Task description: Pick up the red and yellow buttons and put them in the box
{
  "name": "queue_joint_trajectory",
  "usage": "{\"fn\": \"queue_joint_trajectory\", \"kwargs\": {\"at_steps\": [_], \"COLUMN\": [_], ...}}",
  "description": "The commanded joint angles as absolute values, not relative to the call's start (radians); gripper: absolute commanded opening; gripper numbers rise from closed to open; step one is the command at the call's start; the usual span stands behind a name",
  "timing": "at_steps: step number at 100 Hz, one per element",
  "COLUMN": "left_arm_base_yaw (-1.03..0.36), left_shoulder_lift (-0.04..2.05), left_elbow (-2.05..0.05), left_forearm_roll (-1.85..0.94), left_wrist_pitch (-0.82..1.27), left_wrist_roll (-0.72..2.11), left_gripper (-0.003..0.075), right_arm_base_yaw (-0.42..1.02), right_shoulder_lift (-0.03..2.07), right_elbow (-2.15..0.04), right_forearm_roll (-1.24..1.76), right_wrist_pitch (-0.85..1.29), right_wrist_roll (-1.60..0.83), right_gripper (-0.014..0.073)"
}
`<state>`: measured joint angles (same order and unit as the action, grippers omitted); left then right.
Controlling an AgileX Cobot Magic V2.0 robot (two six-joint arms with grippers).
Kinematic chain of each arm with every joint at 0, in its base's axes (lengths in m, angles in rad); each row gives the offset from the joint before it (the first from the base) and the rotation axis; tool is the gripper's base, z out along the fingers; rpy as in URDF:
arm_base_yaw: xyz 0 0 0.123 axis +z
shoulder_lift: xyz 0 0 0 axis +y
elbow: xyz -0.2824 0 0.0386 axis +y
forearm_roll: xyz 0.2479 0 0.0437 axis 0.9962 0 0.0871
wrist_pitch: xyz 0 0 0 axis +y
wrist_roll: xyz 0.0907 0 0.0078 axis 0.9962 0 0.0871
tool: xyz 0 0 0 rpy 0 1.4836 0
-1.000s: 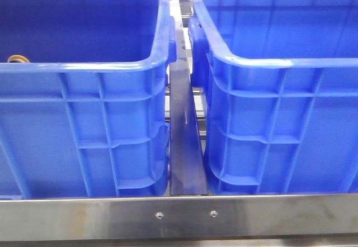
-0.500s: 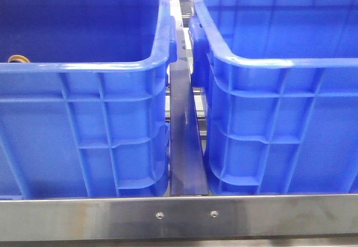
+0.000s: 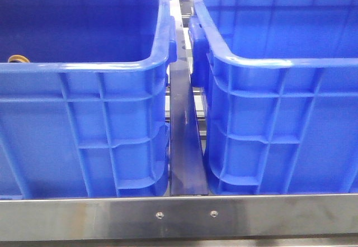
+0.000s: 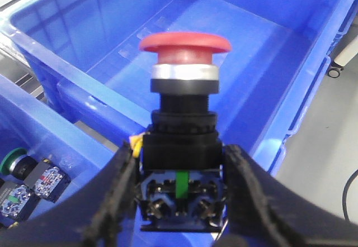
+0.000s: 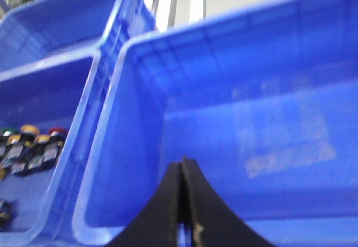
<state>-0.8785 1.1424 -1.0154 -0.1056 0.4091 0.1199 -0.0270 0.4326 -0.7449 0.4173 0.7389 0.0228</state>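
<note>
My left gripper [image 4: 180, 185] is shut on the black body of a red button [image 4: 185, 43], a switch with a red domed cap and a silver collar. It hangs above the box [image 4: 263, 62], whose floor below shows nothing lying on it. My right gripper [image 5: 182, 166] is shut with nothing between its fingers, over the same box [image 5: 268, 90]. In the neighbouring crate [image 5: 56, 101] lie several switches, among them a yellow button [image 5: 29, 129] and another red-capped one [image 5: 57, 131]. Neither gripper shows in the front view, where the box [image 3: 279, 62] stands on the right.
The left crate [image 3: 84, 68] stands beside the box with a dark strip [image 3: 184, 146] between them. A yellow-orange ring [image 3: 15, 58] peeks over its near rim. A green-capped switch [image 4: 14, 158] lies in that crate. A steel rail [image 3: 179, 216] runs along the front.
</note>
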Motion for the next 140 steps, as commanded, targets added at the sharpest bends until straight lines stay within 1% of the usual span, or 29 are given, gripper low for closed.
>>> {"fn": "queue_joint_trajectory", "kwargs": {"at_steps": [1,5,10,12,13,17,22,27,35,46,80,106,121,140], "left_arm_base_yaw": [-0.884,-0.884,-0.884,-0.884,-0.884,-0.884,-0.884,-0.884,-0.884,-0.884,-0.884,-0.884,-0.884,-0.884], "left_shoulder_lift": [1.124,1.124,1.124,1.124,1.124,1.124,1.124,1.124,1.124,1.124,1.124,1.124,1.124,1.124], "left_elbow": [-1.043,-1.043,-1.043,-1.043,-1.043,-1.043,-1.043,-1.043,-1.043,-1.043,-1.043,-1.043,-1.043,-1.043], "left_forearm_roll": [-0.112,-0.112,-0.112,-0.112,-0.112,-0.112,-0.112,-0.112,-0.112,-0.112,-0.112,-0.113,-0.113,-0.113], "left_wrist_pitch": [0.327,0.327,0.327,0.327,0.327,0.327,0.327,0.327,0.327,0.327,0.327,0.327,0.327,0.327], "left_wrist_roll": [0.119,0.119,0.119,0.119,0.119,0.119,0.119,0.119,0.119,0.119,0.119,0.119,0.119,0.119], "left_gripper": [-0.0019,-0.0019,-0.0019,-0.0019,-0.0019,-0.0019,-0.0019,-0.0019,-0.0019,-0.0019,-0.0019,-0.0019,-0.0019,-0.0019], "right_arm_base_yaw": [-0.025,-0.025,-0.025,-0.025,-0.025,-0.025,-0.025,-0.025,-0.025,-0.025,-0.025,-0.017,0.059,0.199], "right_shoulder_lift": [0.464,0.469,0.469,0.469,0.469,0.469,0.469,0.469,0.473,0.501,0.737,0.903,0.951,1.012], "right_elbow": [-0.780,-0.780,-0.780,-0.780,-0.780,-0.780,-0.780,-0.780,-0.780,-0.780,-0.780,-0.783,-0.798,-0.856], "right_forearm_roll": [0.492,0.514,0.548,0.556,0.566,0.597,0.635,0.672,0.736,0.864,1.291,1.432,1.454,1.449], "right_wrist_pitch": [0.701,0.708,0.710,0.710,0.710,0.710,0.709,0.708,0.708,0.723,0.826,0.904,0.877,0.768], "right_wrist_roll": [0.020,0.020,0.020,0.020,0.020,0.020,0.020,0.019,-0.005,-0.099,-0.462,-0.601,-0.633,-0.649], "right_gripper": [0.0123,0.0206,0.0353,0.0391,0.0426,0.0519,0.0596,0.0634,0.0633,0.0633,0.0633,0.0633,0.0633,0.0633]}}
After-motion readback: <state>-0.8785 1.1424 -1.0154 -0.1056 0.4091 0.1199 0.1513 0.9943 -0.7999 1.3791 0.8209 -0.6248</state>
